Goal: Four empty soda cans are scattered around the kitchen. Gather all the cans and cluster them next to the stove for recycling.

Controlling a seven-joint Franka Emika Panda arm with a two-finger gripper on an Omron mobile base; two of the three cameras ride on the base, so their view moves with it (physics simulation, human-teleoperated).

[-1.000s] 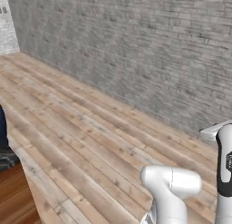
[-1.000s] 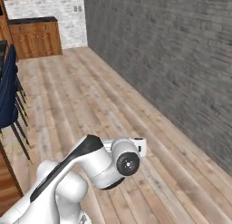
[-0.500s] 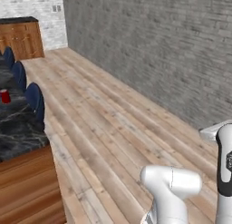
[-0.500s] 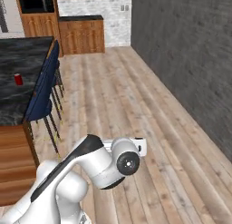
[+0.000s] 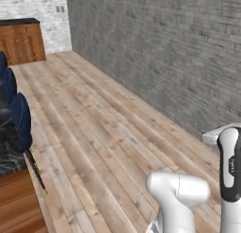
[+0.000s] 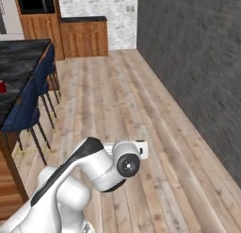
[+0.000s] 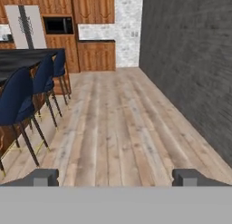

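Floor (image 7: 118, 123): wide and bare — lots of room ahead.
Wall (image 7: 190, 69): grey brick, along the right edge.
Stools (image 7: 27, 100): blue, in a row by the worktop (image 6: 19, 62).
Can (image 6: 2, 87): red, on the worktop, near the stools.
Jaws: wide open, holding nothing.
Change: the whole view has swung round — cupboards (image 7: 95, 55) are ahead.

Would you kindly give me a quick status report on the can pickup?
Gripper open, holding nothing. One red can on the dark counter. Blue stools line that counter.
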